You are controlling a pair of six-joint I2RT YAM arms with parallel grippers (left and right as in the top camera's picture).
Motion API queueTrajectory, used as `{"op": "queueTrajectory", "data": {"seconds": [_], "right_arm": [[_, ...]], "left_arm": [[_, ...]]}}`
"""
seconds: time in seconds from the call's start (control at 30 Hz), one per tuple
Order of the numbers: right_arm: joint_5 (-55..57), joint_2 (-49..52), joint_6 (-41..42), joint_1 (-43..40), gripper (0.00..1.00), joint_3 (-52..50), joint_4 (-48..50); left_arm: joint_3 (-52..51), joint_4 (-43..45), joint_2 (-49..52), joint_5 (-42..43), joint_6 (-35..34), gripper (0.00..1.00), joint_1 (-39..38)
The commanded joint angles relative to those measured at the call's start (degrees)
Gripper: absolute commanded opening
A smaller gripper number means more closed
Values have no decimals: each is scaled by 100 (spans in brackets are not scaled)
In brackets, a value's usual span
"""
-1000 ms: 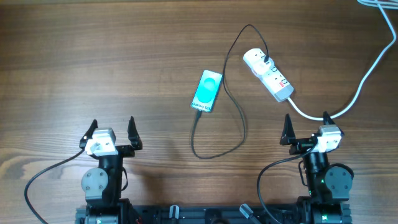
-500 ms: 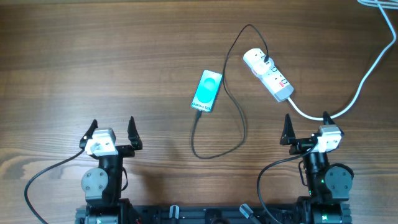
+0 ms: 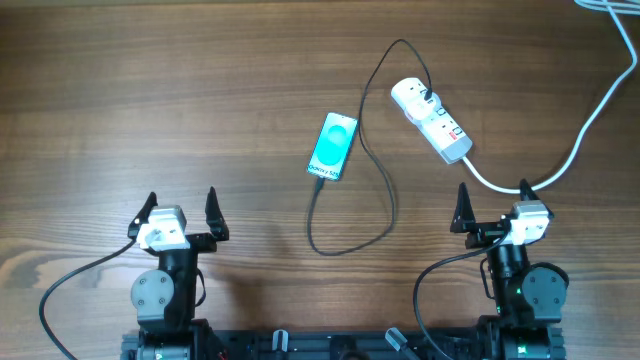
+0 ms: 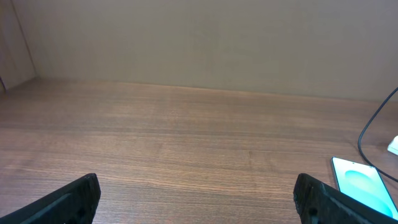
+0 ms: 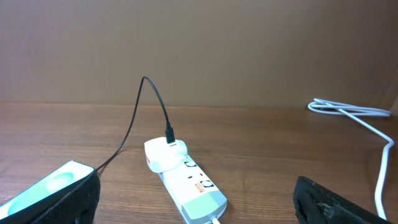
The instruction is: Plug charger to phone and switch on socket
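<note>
The left end effector (image 3: 181,200) and right end effector (image 3: 493,192) both hung spread and empty at the near edge. The phone (image 3: 331,146) lay screen-up mid-worktop (image 3: 150,80). The socket (image 3: 430,120) sat just to its right, and the charger (image 3: 390,198) looped from the socket round to the phone's near end. Pushed unbraced, the phone would likely slide. The white cord (image 3: 580,140) beside the right arm could snag it. Whether the tip already sat in the port, and how the switch stood, were too small to tell.
</note>
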Motion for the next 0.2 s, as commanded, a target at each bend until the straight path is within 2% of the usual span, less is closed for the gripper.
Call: {"op": "queueTrajectory", "data": {"seconds": [0.0, 0.17], "right_arm": [[98, -57, -11, 35, 100, -11, 11], [96, -57, -11, 35, 100, -11, 11]], "left_arm": [[-35, -2, -50, 70, 109, 100, 48], [-35, -2, -50, 70, 109, 100, 48]]}}
